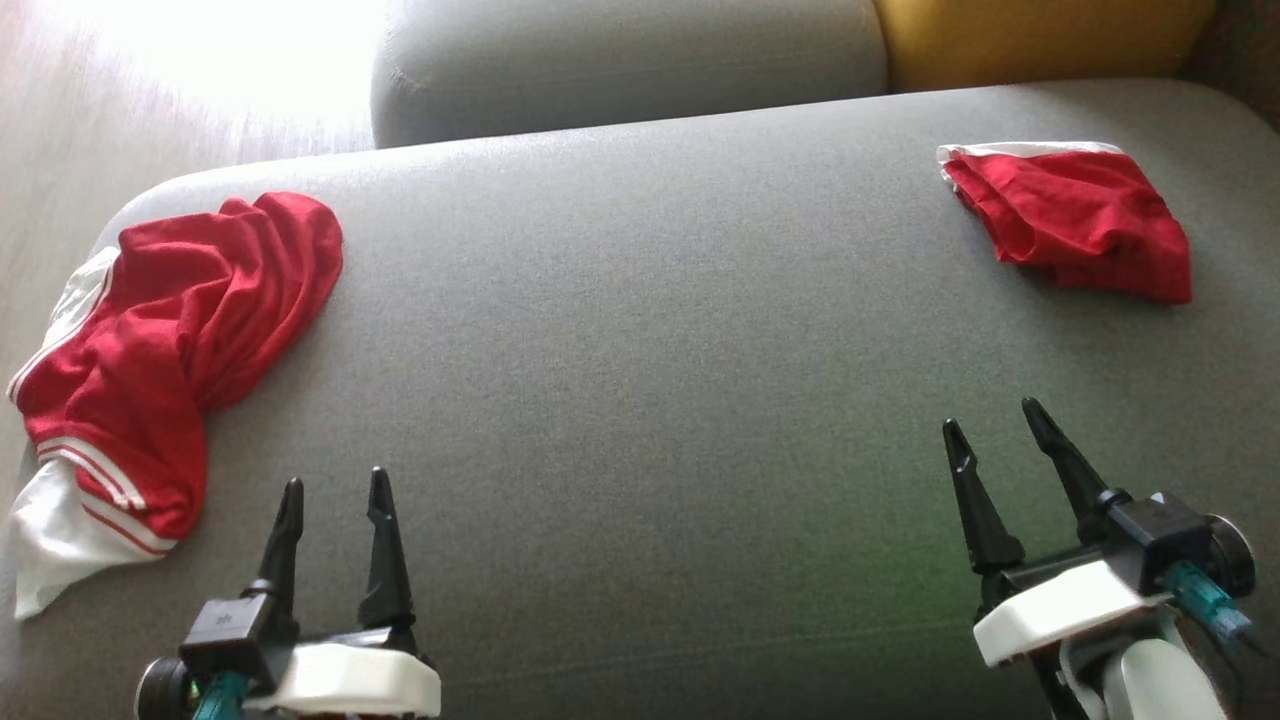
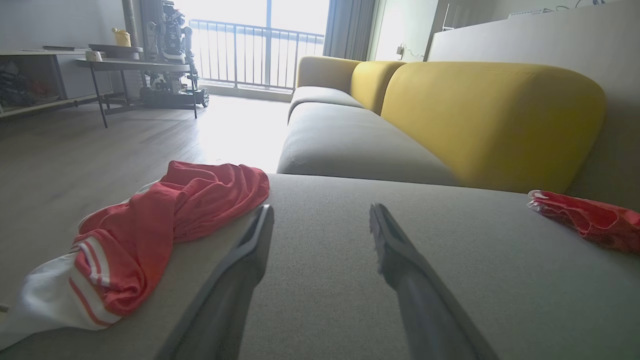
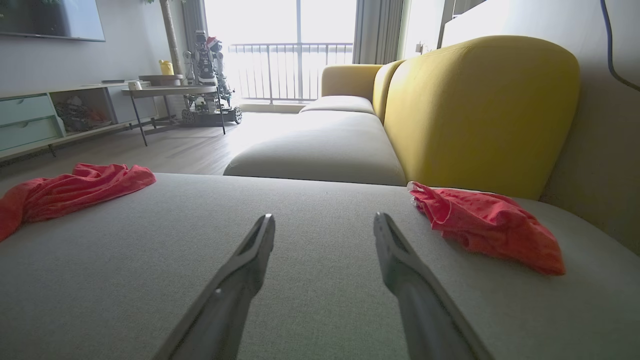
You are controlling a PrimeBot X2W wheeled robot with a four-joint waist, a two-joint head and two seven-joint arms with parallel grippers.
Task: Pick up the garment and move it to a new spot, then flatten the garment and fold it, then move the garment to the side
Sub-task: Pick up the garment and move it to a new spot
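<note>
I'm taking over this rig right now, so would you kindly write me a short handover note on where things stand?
Both open and empty: left tool and right tool, over the near side of the grey cushion.
The garment lies crumpled at the cushion's left edge, white end hanging over, neither tool touching it.
A second red cloth lies compact at far right.
Done: nothing visible yet.
Left: pick up, move, flatten, fold, set aside.

garment: bright red, white panels, red-and-white striped trim
second cloth: red, white edge
sofa seat: grey
sofa back: mustard yellow
floor: pale wood grain
</note>
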